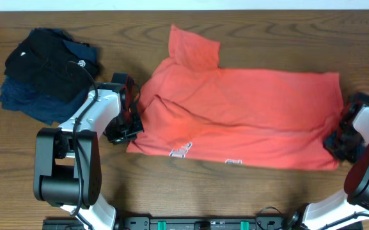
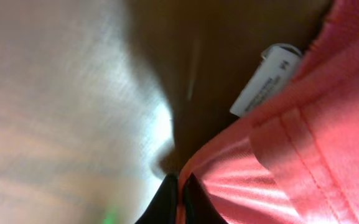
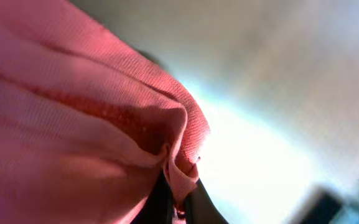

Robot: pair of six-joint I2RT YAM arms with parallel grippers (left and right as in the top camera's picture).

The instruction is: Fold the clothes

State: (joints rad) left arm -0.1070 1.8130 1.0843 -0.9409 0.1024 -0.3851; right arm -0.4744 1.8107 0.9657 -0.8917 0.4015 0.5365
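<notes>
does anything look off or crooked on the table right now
The coral shirt lies uneven: one sleeve juts past the far edge, a diagonal crease runs across its left side, and bits of white print peek out along the near hem. Nothing looks torn.

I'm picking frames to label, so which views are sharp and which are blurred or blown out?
Overhead: sharp and evenly lit, shirt and table grain clear. Left wrist: soft focus, glare washes the table pale, white tag blurry. Right wrist: shirt weave visible up close, background blown out and blurred.
</notes>
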